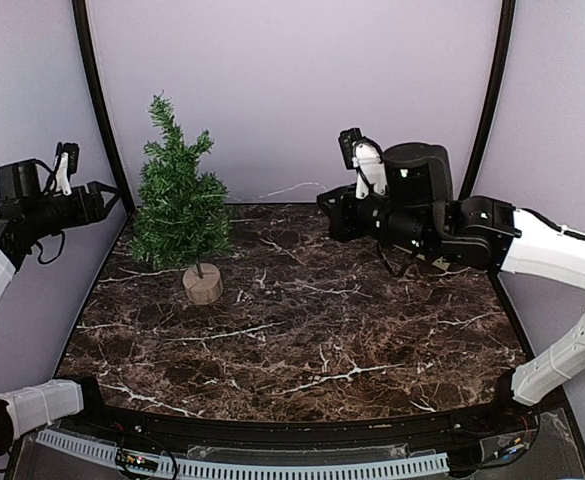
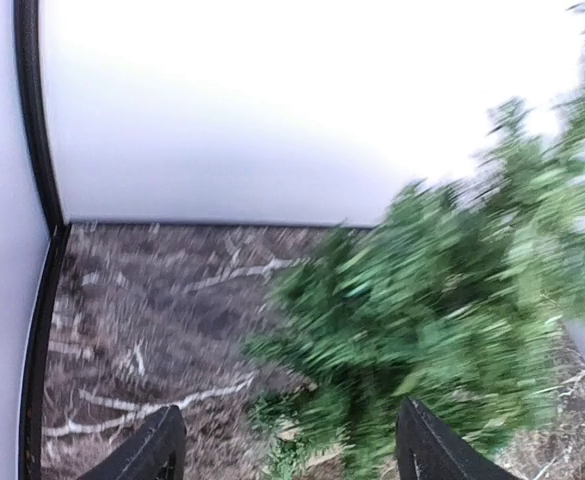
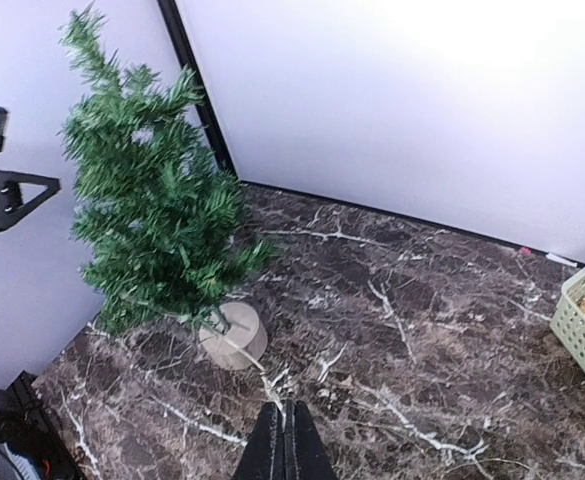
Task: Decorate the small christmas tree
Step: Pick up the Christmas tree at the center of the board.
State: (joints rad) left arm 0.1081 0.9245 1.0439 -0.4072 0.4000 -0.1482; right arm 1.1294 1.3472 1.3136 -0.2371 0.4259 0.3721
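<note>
Start of the job, seemingly: above the marbled bench (image 1: 302,340), right end effector (image 3: 285,440) pinched shut on a thin light wire. Next, probably, holding the wire taut while the left one goes to the tree. Farther back left, upright on its stump, the small christmas tree (image 1: 180,205), the wire running from it; near it, left end effector (image 2: 290,420) spread wide. No obstacle visible between.

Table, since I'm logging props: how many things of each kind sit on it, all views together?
small christmas tree: 1
pale green basket: 1 (contents too cropped to count)
Total: 2
</note>
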